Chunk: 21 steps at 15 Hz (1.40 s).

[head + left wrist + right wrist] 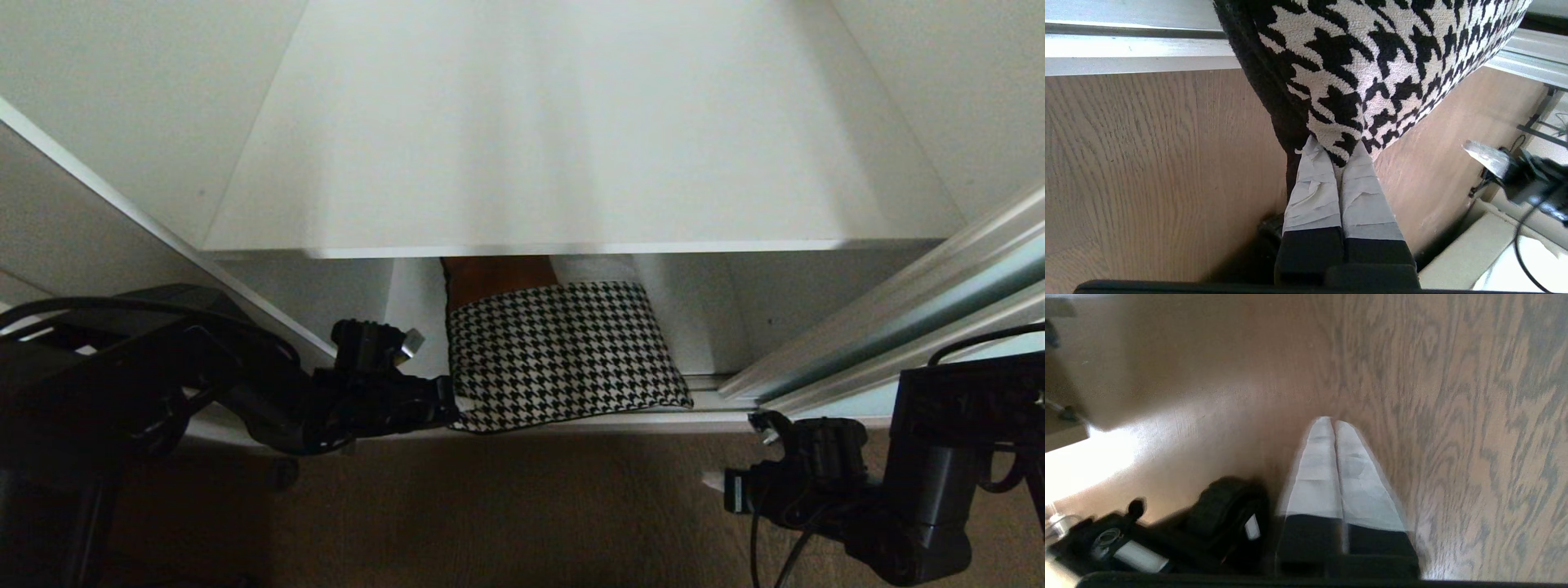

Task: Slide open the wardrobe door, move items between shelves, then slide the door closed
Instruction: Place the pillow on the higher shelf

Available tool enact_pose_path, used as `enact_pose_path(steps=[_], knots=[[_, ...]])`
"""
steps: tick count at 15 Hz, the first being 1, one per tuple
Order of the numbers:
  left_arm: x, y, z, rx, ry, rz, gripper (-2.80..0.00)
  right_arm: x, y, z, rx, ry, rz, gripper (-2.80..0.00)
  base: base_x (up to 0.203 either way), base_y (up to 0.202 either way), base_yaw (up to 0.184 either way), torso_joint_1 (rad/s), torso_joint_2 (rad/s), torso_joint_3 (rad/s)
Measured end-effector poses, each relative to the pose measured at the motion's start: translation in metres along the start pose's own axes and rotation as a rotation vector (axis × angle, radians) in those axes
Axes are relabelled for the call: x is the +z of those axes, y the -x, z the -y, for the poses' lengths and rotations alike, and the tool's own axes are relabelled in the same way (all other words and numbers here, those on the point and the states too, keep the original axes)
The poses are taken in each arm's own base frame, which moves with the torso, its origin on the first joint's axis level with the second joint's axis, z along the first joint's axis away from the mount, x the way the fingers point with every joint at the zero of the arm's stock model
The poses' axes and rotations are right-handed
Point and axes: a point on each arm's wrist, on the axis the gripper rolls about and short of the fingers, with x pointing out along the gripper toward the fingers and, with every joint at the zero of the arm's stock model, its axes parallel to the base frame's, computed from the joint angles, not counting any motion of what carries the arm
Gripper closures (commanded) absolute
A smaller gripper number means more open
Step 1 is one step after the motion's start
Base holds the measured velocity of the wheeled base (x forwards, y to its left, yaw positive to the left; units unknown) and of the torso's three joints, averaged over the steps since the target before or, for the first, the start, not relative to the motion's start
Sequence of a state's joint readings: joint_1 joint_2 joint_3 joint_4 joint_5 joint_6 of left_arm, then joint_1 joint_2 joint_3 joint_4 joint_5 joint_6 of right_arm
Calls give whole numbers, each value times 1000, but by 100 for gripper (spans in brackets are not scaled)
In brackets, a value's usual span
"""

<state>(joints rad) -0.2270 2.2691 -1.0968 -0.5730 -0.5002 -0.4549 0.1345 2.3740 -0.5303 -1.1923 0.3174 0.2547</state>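
houndstooth bundle (pixel 559 355) lies on the lower shelf (pixel 702 402), front edge overhanging toward the floor (pixel 522 506), an orange-brown piece behind it. your left tool (pixel 1340 163) is clamped on the bundle's near left corner. upper shelf (pixel 571 163) above it. door (pixel 906 314) slid to the right. your right tool (pixel 1333 424) hangs low over the floor, tips together, holding nothing.

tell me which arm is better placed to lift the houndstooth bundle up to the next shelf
Left, probably. The left pincer is already shut on a corner of the houndstooth bundle, low in the wardrobe. The right pincer is empty over the wood floor, off to the bundle's right.
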Motion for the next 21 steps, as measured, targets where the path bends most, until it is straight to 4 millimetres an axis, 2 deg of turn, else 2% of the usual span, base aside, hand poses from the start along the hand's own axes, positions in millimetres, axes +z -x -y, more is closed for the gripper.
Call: enact_pose_path(steps=[6, 9, 14, 21], knots=[[-1, 0, 0, 2, -5, -3, 0, 10, -21, 1, 0, 15, 44, -280, 0, 0, 0, 0, 0, 0], [-2, 0, 0, 3, -8, -6, 0, 14, -23, 1, 23, 4, 59, -280, 0, 0, 0, 0, 0, 0], [-5, 0, -1, 7, -7, -13, 0, 33, -35, -9, 63, -54, 101, -280, 0, 0, 0, 0, 0, 0], [-7, 2, -1, 7, -20, -21, 0, 57, -54, -11, 85, -69, 142, -280, 0, 0, 0, 0, 0, 0]])
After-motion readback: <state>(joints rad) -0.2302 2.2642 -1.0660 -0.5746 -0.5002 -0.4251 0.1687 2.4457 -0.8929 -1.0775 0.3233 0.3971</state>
